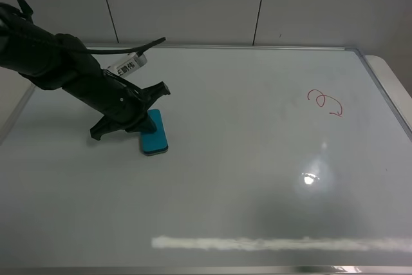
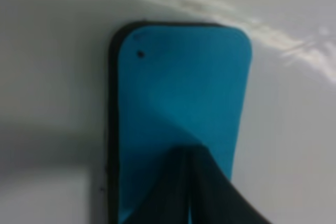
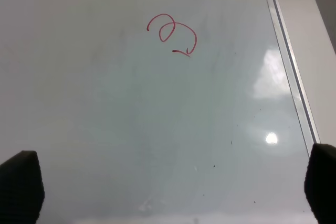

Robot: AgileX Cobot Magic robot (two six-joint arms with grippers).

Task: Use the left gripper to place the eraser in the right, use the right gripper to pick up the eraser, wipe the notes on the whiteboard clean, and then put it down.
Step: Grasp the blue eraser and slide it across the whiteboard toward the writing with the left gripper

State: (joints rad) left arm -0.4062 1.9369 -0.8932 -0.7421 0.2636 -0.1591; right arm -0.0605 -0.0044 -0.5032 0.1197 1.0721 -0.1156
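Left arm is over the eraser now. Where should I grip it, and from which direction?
Pinch the eraser across its narrow width, on the two long side faces near mid-length, coming straight down from above. It lies flat on the whiteboard, blue top up and dark felt down, so those long sides are probably the only opposed faces the fingers can close on.

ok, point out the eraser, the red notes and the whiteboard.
eraser (image 1: 156,138), exterior high view, centre of its teal top face.
notes (image 3: 172,34), right wrist view, middle of the red loops.
whiteboard (image 1: 244,114), exterior high view, bare white surface near mid-board.
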